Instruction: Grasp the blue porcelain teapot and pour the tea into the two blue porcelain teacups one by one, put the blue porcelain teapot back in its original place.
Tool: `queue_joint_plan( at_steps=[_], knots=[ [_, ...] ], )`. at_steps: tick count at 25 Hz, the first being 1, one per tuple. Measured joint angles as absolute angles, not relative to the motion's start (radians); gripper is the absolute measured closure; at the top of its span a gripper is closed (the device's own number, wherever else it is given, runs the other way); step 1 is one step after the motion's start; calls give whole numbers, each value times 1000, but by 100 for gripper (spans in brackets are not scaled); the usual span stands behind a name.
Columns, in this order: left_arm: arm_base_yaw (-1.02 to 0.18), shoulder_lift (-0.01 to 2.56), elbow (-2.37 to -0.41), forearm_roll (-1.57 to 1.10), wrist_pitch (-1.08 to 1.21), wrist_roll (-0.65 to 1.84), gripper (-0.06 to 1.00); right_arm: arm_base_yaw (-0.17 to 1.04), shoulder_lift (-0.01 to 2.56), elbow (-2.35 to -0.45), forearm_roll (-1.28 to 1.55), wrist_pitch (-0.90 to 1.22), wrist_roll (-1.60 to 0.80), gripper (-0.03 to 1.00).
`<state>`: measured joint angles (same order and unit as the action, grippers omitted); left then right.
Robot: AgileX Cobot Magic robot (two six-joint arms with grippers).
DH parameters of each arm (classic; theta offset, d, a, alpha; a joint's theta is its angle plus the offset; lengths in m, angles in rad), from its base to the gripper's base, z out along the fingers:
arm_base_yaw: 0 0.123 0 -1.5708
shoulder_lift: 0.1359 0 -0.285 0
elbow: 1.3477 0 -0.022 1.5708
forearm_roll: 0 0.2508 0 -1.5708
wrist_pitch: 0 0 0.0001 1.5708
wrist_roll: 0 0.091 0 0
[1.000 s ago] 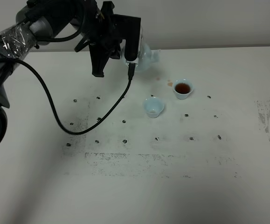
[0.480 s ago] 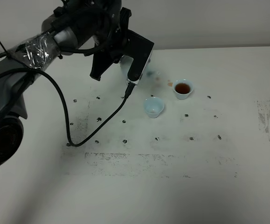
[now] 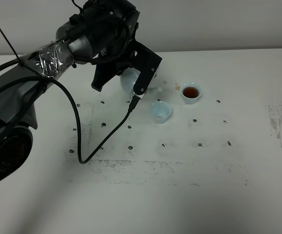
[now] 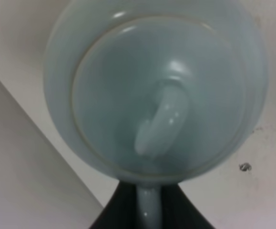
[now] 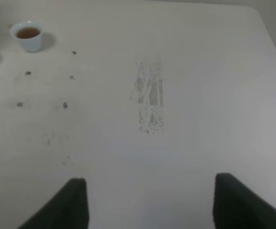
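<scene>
Left tool (image 4: pixel 148 217) pinches the blue porcelain teapot (image 4: pixel 104 95) by its handle
Overhead view alone shows the empty teacup (image 3: pixel 160 111) near the filled teacup (image 3: pixel 191 92); right tool (image 5: pixel 149 205), fingers spread, sees only the filled one

High cam: well above, looking down my counter (image 3: pixel 189 195) toward the back wall (image 3: pixel 218 24). My left wrist cam: v. close above the blue porcelain teapot (image 4: pixel 157 95). Right wrist cam: farther back, slanting across counter; shares the full teacup (image 5: pixel 28 36) w/ high cam.

place: robot lab | scuffed white surface (image 3: pixel 204 209) with grid of black marks (image 3: pixel 130 147) | bare pale wall (image 3: pixel 218 22) | tape-wrapped grey arm (image 3: pixel 50 56)
</scene>
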<state>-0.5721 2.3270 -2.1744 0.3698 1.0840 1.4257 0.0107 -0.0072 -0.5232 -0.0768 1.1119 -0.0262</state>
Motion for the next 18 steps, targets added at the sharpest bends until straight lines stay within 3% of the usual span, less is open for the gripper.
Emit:
queue_joint_plan(
  at_steps=[18],
  knots=[
    [-592, 2371, -2184, 399, 1054, 1350, 94, 11, -7, -523, -76, 1112, -26, 43]
  ],
)
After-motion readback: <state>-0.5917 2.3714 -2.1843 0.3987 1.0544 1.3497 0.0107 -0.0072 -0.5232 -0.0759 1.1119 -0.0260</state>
